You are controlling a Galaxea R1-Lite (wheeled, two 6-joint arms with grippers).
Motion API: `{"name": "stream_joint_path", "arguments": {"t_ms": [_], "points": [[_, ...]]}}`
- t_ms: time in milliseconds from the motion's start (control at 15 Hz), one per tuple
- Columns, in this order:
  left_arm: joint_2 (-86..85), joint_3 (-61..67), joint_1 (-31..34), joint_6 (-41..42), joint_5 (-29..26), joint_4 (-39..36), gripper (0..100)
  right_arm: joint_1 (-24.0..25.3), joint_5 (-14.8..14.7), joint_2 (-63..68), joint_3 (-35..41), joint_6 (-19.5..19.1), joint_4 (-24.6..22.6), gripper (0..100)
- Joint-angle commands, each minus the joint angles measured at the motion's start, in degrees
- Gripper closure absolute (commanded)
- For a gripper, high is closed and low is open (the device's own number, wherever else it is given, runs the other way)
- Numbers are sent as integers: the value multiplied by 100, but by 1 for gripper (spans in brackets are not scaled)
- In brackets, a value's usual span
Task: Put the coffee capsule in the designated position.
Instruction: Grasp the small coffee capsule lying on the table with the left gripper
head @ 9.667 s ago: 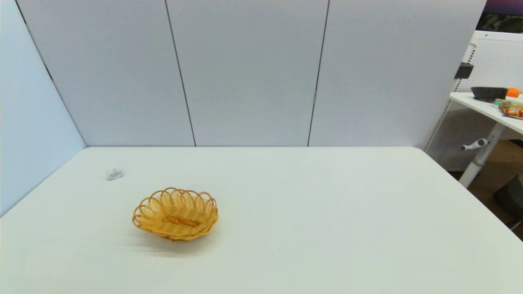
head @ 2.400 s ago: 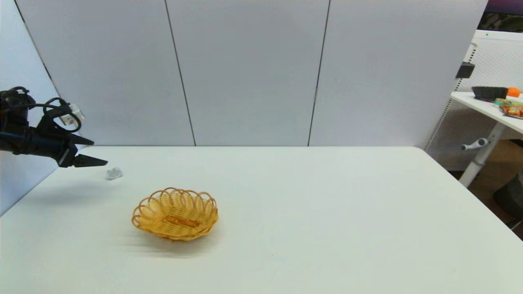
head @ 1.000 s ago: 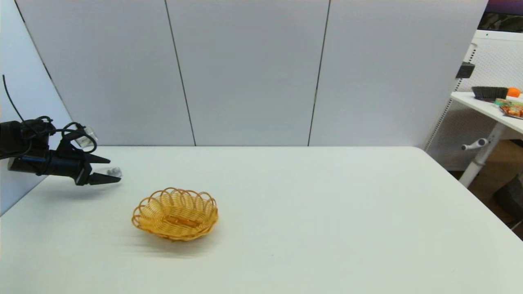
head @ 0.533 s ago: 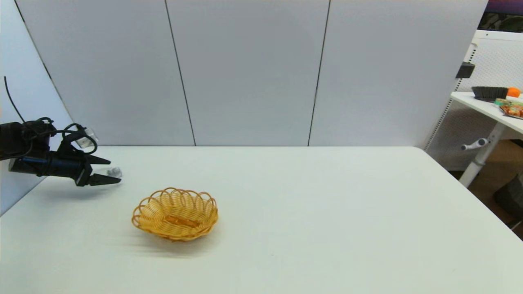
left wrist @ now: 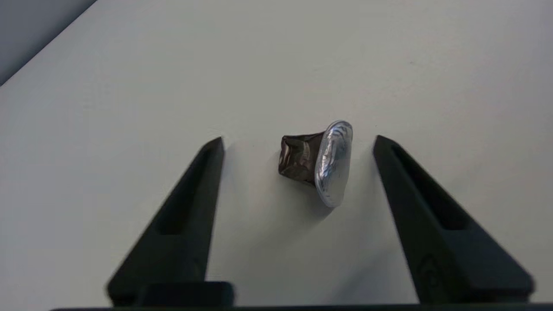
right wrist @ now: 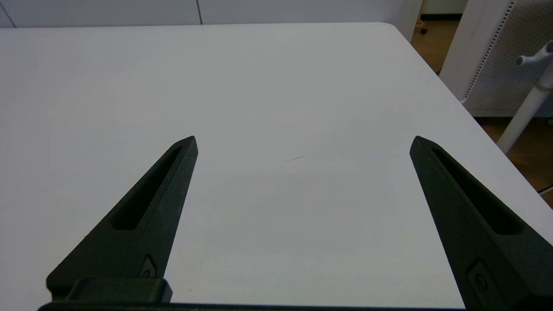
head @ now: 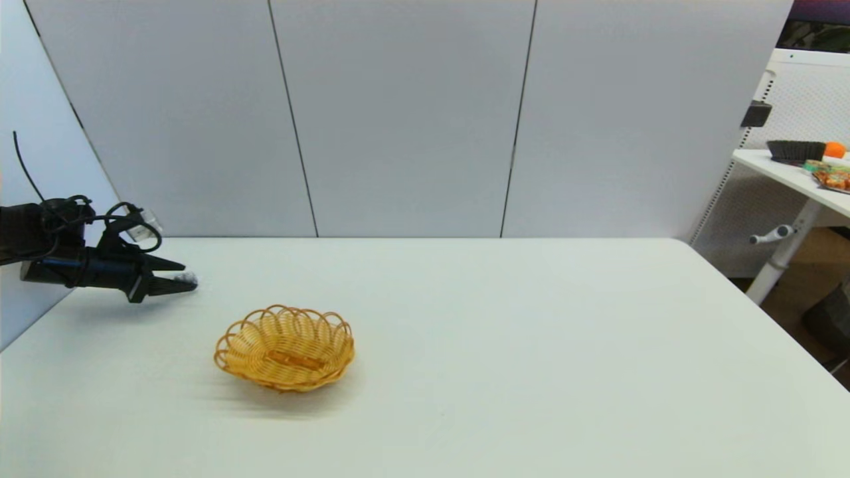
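Note:
The coffee capsule [left wrist: 319, 162] lies on its side on the white table [head: 505, 345], its silver lid facing one finger and its crumpled dark body toward the other. My left gripper [left wrist: 298, 139] is open and straddles it, with a small gap on each side. In the head view this gripper [head: 186, 276] is low at the table's far left, and the coffee capsule [head: 190, 275] barely peeks out between its tips. The wicker basket [head: 284, 346] stands nearer and to the right of it. My right gripper [right wrist: 302, 138] is open over bare table, holding nothing.
A grey panel wall runs close behind and to the left of the left arm. The table's right edge [right wrist: 453, 108] drops off to the floor, where a white side table [head: 797, 179] with clutter stands.
Over the last second the left gripper's fingers have drawn closer together around the capsule. The capsule and basket have not moved.

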Motion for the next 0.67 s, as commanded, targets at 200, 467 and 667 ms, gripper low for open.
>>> {"name": "stream_joint_path", "arguments": {"t_ms": [200, 467, 667], "points": [[58, -6, -24, 35, -55, 15, 100, 0, 1, 0, 0, 2, -4, 0], [76, 3, -33, 44, -55, 15, 100, 0, 1, 0, 0, 2, -4, 0], [-56, -6, -24, 44, -64, 15, 100, 0, 1, 0, 0, 2, -4, 0]]}}
